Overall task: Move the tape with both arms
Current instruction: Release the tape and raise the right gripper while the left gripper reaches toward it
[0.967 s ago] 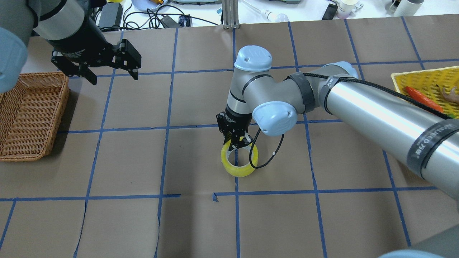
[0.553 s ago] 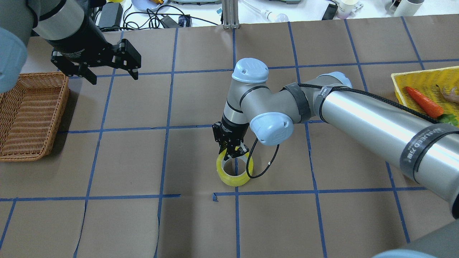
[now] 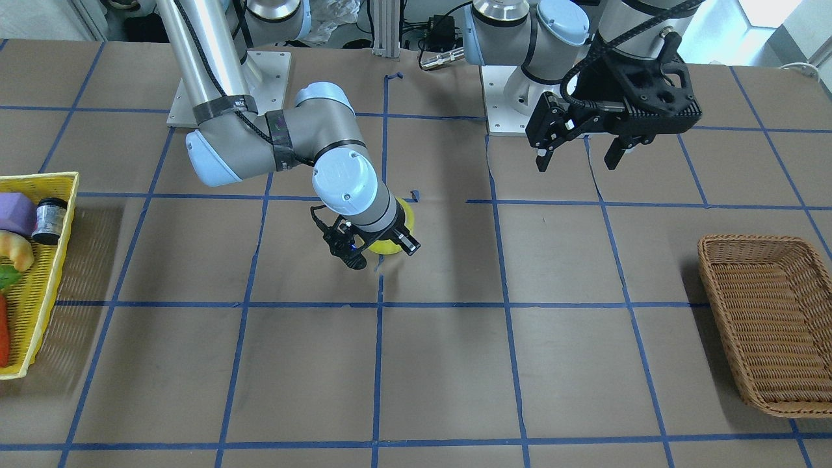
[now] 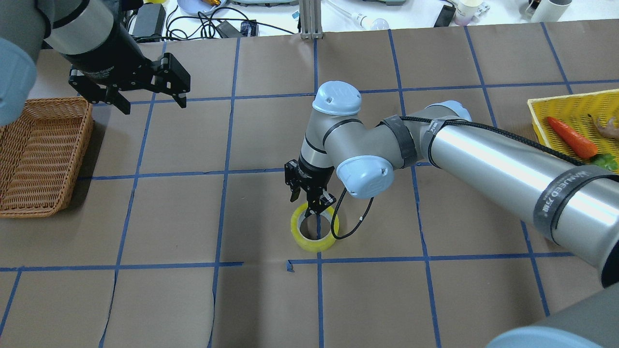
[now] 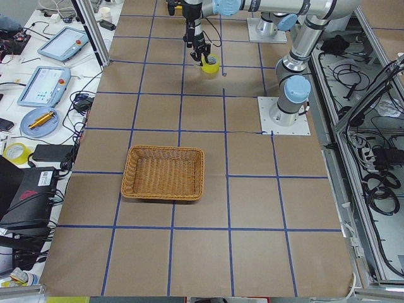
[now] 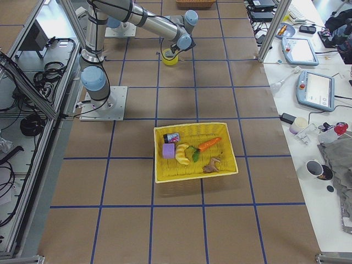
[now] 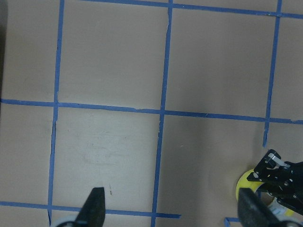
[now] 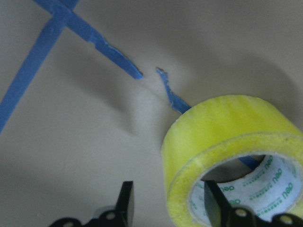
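I read the right gripper (image 4: 304,205) with its jaws partly open, straddling the wall of the tape (image 4: 312,245). One finger (image 8: 214,208) is inside the core and the other stands clear outside. The tape sits on the counter (image 4: 169,217), just below frame centre. The left gripper (image 4: 154,105), upper left, has its jaws spread wide and holds nothing.

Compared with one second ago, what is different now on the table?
The right claw carried the tape a little toward the robot and its left side. The claw now stands open astride the tape's wall, so it seems released. The left claw and the wicker basket did not move.
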You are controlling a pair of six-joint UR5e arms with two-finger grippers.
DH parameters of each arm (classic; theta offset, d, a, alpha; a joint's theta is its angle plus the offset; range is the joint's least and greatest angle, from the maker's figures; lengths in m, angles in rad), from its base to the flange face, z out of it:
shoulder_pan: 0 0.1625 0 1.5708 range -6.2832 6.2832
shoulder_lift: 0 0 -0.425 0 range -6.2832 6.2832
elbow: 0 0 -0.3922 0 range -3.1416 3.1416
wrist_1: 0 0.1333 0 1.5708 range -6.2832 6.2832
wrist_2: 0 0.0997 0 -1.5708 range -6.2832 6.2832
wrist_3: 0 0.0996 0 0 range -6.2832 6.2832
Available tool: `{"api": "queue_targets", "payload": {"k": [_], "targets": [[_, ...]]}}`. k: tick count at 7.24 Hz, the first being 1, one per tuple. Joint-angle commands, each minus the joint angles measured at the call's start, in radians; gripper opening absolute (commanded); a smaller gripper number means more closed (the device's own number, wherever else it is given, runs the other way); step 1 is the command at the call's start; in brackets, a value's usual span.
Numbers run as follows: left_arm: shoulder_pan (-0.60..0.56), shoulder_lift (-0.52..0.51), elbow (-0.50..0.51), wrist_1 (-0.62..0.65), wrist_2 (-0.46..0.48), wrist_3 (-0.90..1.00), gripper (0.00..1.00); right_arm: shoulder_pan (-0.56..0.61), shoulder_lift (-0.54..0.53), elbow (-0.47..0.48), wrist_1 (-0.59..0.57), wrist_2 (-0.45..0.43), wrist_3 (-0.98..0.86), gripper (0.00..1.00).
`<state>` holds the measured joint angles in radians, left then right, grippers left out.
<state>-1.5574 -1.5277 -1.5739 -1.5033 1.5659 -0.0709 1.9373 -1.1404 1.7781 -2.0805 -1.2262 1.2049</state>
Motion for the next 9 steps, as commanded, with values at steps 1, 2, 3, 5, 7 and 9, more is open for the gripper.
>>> {"api": "queue_targets", "payload": {"k": [1,2,3,5,7,9], "targets": [[-0.001,-0.002,0.0,0.0,-0.003,-0.001,1.0,-0.009,-0.027,-0.078,-0.002,-0.06,-0.002,0.82],[-0.001,-0.002,-0.003,-0.002,-0.001,-0.001,1.0,-0.039,-0.047,-0.138,0.093,-0.141,-0.078,0.9],[-0.006,0.0,-0.026,-0.003,-0.006,-0.012,1.0,-0.093,-0.086,-0.181,0.147,-0.204,-0.243,1.0],[-0.033,-0.008,-0.058,0.006,-0.01,-0.087,1.0,-0.261,-0.172,-0.216,0.293,-0.213,-0.593,1.0],[-0.186,-0.031,-0.118,0.011,-0.004,-0.176,1.0,-0.401,-0.246,-0.218,0.381,-0.473,-0.917,1.0],[-0.291,-0.098,-0.274,0.328,-0.012,-0.214,1.0,-0.405,-0.3,-0.215,0.445,-0.497,-0.955,1.0]]}}
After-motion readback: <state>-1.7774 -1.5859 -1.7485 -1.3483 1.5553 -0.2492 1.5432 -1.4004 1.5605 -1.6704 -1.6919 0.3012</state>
